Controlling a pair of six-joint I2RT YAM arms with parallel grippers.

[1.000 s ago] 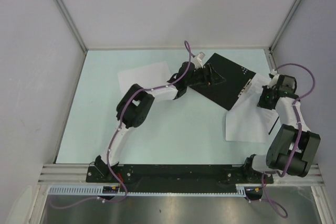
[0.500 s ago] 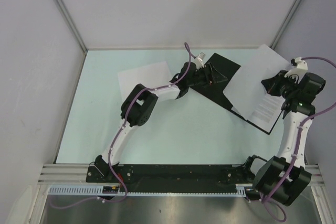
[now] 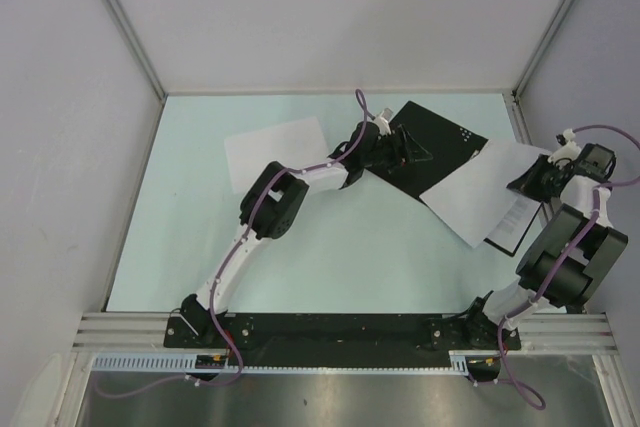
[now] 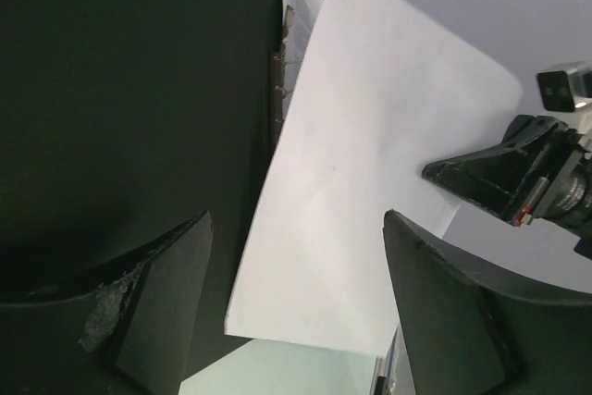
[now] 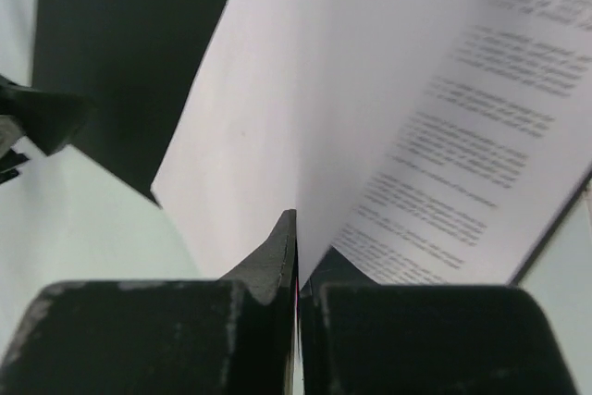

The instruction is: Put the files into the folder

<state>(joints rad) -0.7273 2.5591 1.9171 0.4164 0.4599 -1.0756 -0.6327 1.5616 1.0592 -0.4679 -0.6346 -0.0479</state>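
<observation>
The folder (image 3: 435, 142) lies open at the back right, black inside up, with small white dots. My left gripper (image 3: 405, 147) is open over its left half; in the left wrist view (image 4: 296, 228) its fingers stand apart above the black folder (image 4: 139, 90) and the edge of a blank sheet (image 4: 370, 136). My right gripper (image 3: 542, 179) is shut on that blank sheet (image 3: 478, 192), held tilted over the folder's right half. The text sheet (image 3: 517, 215) lies under it. The right wrist view shows the jaws (image 5: 296, 215) pinching the blank sheet (image 5: 305, 90) beside the text sheet (image 5: 481, 136). A third sheet (image 3: 275, 147) lies at the left.
Grey walls close the table's back and sides. The right arm (image 3: 565, 257) stands close to the right wall. The left arm (image 3: 270, 207) stretches across the table's middle toward the folder. A black rail (image 3: 340, 327) runs along the near edge.
My right gripper lifted the blank sheet off the table, swung it up over the folder, then pulled right and lower. The text sheet now shows beneath. The left gripper stayed on the folder.
</observation>
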